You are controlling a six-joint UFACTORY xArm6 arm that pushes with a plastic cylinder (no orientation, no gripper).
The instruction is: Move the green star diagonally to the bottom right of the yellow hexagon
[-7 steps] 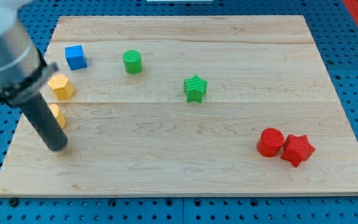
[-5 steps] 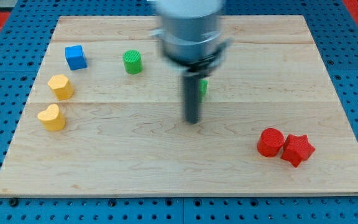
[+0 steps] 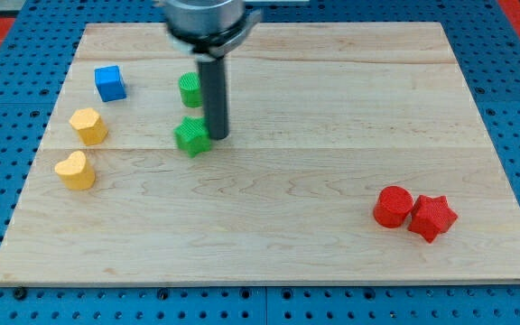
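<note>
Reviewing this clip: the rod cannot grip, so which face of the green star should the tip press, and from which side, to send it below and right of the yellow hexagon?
My tip already sits against the green star on its right side. The yellow hexagon lies further to the view's left, so pressing that right face and pushing leftward, slightly downward, looks best. The star's points may make it twist off the rod.

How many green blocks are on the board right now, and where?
2. The green cylinder stands near the view's top, left of centre, partly behind my rod. The green star sits just below it, with my tip against its right side. None appear hidden.
</note>
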